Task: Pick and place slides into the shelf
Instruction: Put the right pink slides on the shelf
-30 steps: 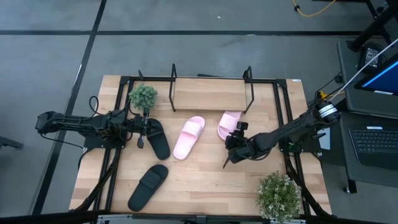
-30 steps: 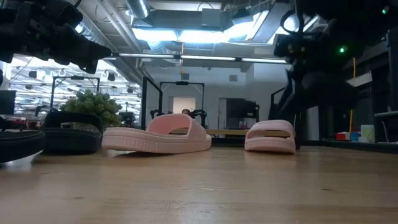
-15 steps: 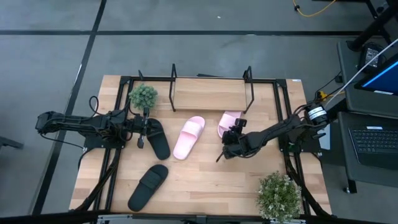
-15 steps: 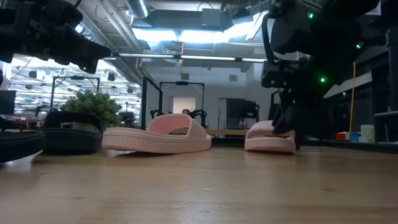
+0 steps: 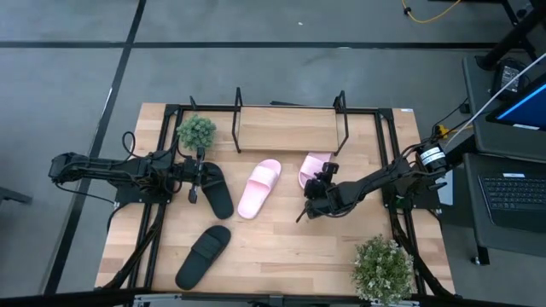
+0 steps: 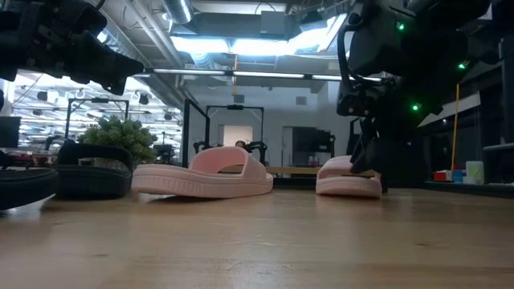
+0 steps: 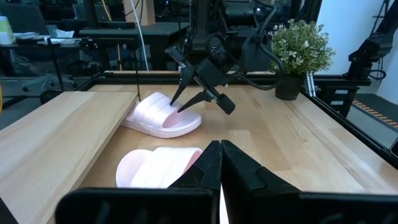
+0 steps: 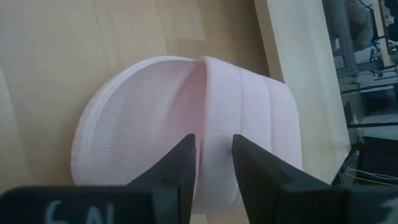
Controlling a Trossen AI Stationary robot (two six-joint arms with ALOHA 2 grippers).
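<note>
Two pale pink slides lie sole-down on the table: one [image 5: 258, 188] in the middle, the other [image 5: 314, 169] just right of it, near the shelf [image 5: 290, 128] at the far edge. My right gripper [image 8: 214, 146] is down at this right pink slide [image 8: 137, 118] and starting to close on it. Two black slides rest flat on the left, one [image 5: 217, 192] by my left gripper [image 5: 194, 184], one [image 5: 203, 256] nearer the front. My left gripper [image 7: 221, 155] is shut, holds nothing and hovers above the table. My right gripper is at the right pink slide's strap [image 8: 214, 106], at the strap's edge, but does not grip it yet. One finger [image 8: 183, 162] stands on the footbed side and the other finger [image 8: 249, 165] over the strap's top. It comes from above, slanting. The slide lies flat on the table.
A small potted plant [image 5: 196, 130] stands at the far left by the shelf, and a larger one [image 5: 384, 269] at the near right corner. Black frame rails [image 5: 388, 162] run along the table's sides. Bare board lies between the slides and the near edge.
My right gripper has moved toward the table's left and far edge and come down onto the right pink slide, then held still there. The slides have stayed where they were.
</note>
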